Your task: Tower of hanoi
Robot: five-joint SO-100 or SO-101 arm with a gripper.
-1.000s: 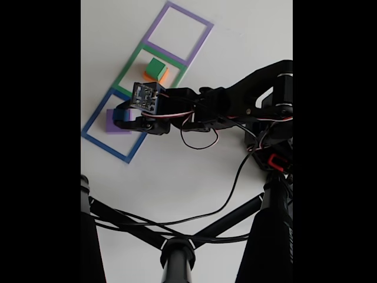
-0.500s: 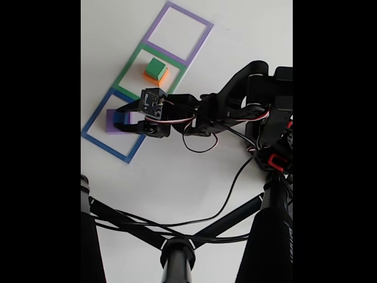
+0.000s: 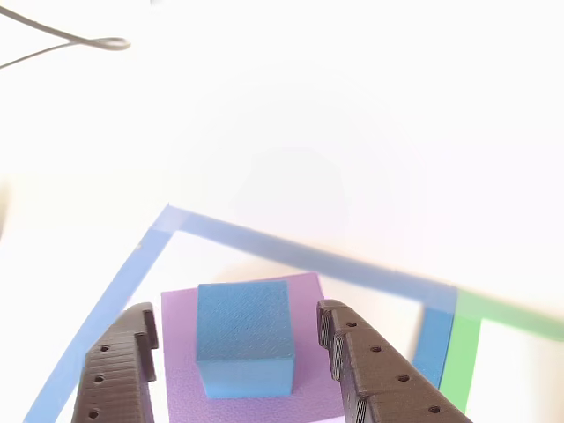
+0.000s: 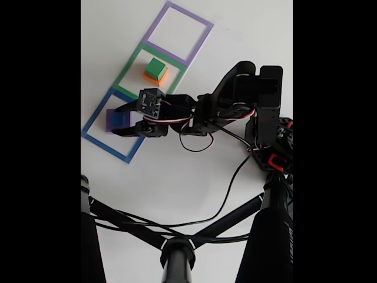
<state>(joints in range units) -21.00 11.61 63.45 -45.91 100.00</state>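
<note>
A small blue cube (image 3: pixel 244 335) sits on the flat pale-purple slab (image 3: pixel 307 304) inside the blue square outline (image 3: pixel 291 251). My gripper (image 3: pixel 236 310) is open and straddles the cube, one dark finger (image 3: pixel 119 370) on each side, with a gap to the cube on both sides. In the fixed view the gripper (image 4: pixel 116 121) reaches in from the right over the blue cube (image 4: pixel 122 119) and slab (image 4: pixel 109 127). A green cube (image 4: pixel 155 67) is stacked on an orange cube (image 4: pixel 159 77) inside the green outline (image 4: pixel 126 73).
A purple outline (image 4: pixel 177 32) lies beyond the green one with nothing in it. The arm's base (image 4: pixel 271 147) stands at the right. A black cable (image 4: pixel 227 197) runs across the white table to black stand legs (image 4: pixel 177 250) at the bottom.
The arm's rear links have folded back and to the left, and the wrist has dropped lower around the blue cube. The blue cube has been lowered onto the purple slab and let go; the other blocks have not moved.
</note>
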